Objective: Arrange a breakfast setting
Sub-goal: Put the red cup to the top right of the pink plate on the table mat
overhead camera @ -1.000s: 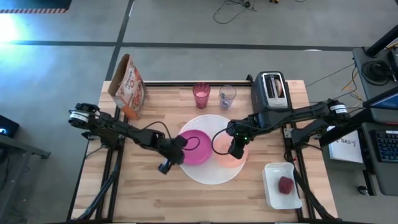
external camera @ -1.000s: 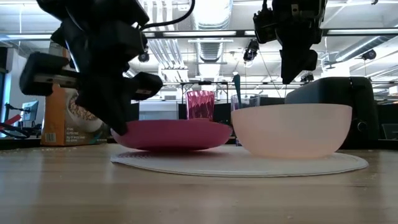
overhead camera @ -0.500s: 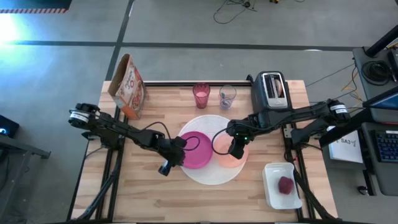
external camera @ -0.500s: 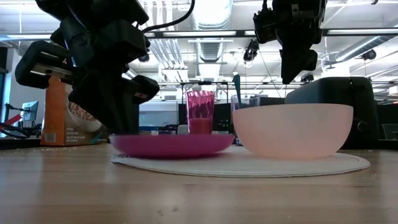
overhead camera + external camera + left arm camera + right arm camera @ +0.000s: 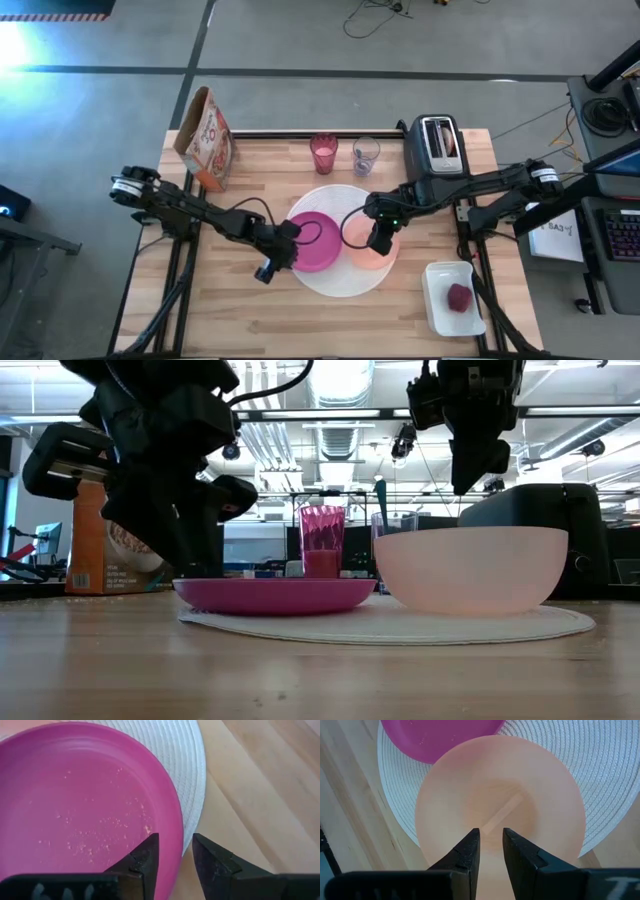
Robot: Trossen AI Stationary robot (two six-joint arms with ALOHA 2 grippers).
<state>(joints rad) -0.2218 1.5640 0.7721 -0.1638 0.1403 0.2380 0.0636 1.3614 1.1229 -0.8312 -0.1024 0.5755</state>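
Straddling the rim of the magenta plate (image 5: pixel 75 800) on the white placemat (image 5: pixel 345 285), the left end effector (image 5: pixel 175 852) stands spread; light, stiff, slick plastic, best pinched at its edge

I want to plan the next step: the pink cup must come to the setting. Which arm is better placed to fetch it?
Probably the right. The left gripper stands open astride the magenta plate rim, while the right gripper hangs seemingly free over the peach bowl. The pink cup stands about midway between both.
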